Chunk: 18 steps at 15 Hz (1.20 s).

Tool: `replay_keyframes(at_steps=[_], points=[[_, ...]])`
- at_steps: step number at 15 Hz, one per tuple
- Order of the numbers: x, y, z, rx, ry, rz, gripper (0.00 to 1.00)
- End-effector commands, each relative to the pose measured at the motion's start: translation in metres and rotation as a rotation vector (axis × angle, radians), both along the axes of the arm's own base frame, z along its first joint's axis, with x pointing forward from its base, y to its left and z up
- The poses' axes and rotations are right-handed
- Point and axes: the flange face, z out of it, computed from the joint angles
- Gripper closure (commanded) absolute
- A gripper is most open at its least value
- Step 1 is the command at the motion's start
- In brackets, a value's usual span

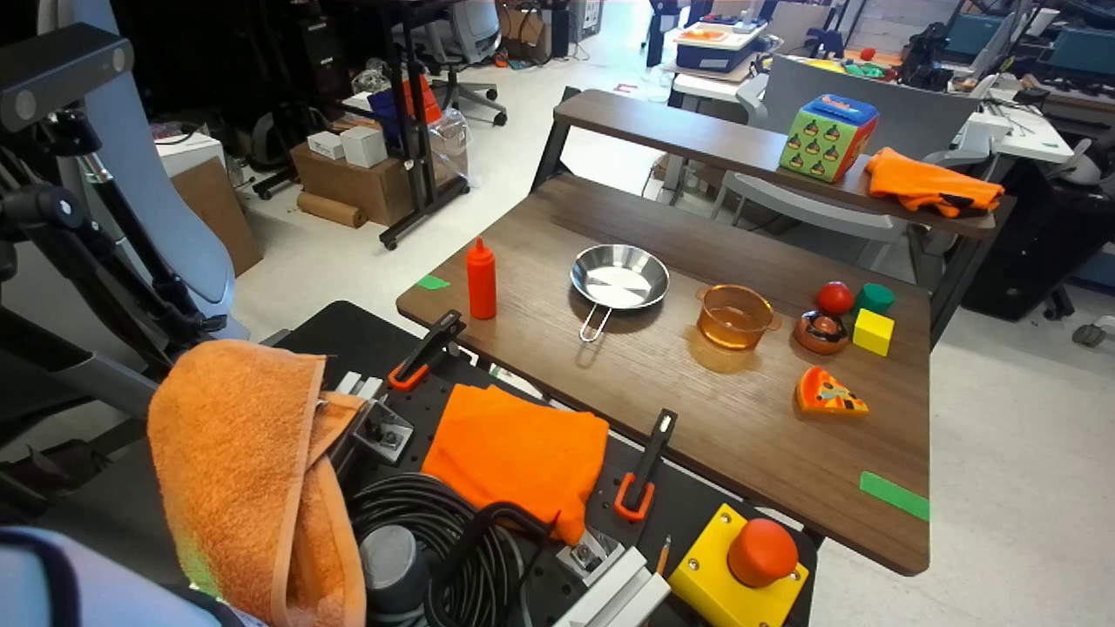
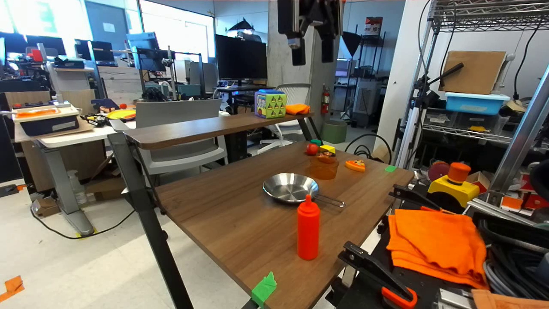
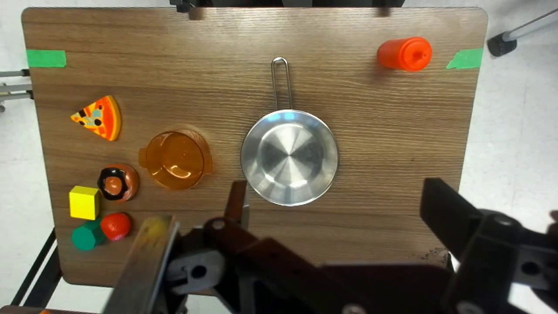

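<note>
My gripper (image 3: pixel 335 192) is open and empty, its two fingers wide apart. In an exterior view the gripper (image 2: pixel 313 53) hangs high above the brown table (image 2: pixel 223 201), touching nothing. In the wrist view a steel pan (image 3: pixel 289 157) lies mid-table, below the left finger and the gap. Beside it is a clear amber pot (image 3: pixel 176 159) with two handles. A red squeeze bottle (image 3: pixel 405 54) stands upright near a corner. A toy pizza slice (image 3: pixel 100 118), a brown ring-shaped toy (image 3: pixel 117 182), a yellow block (image 3: pixel 84 203), a red ball-like toy (image 3: pixel 116 226) and a green piece (image 3: pixel 88 234) cluster at the opposite end.
A raised shelf (image 1: pixel 662 126) runs along one long table edge, bearing a colourful box (image 1: pixel 827 139) and an orange cloth (image 1: pixel 932 183). Along the opposite edge are black clamps (image 1: pixel 649 457), a folded orange cloth (image 1: pixel 518 457) and a yellow box with a red button (image 1: pixel 740 566).
</note>
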Motion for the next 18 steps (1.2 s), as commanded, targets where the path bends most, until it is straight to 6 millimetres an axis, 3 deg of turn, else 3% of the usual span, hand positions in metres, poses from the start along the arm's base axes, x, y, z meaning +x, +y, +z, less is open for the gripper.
replay_keyframes(at_steps=[1,8,12,18], points=[[0.005,0.006,0.004,-0.038,-0.003,-0.032,0.0],[0.002,0.03,0.002,-0.02,-0.006,-0.103,0.0],[0.001,0.037,0.005,0.129,0.05,-0.142,0.0],[-0.008,0.075,-0.005,0.155,0.138,-0.146,0.0]])
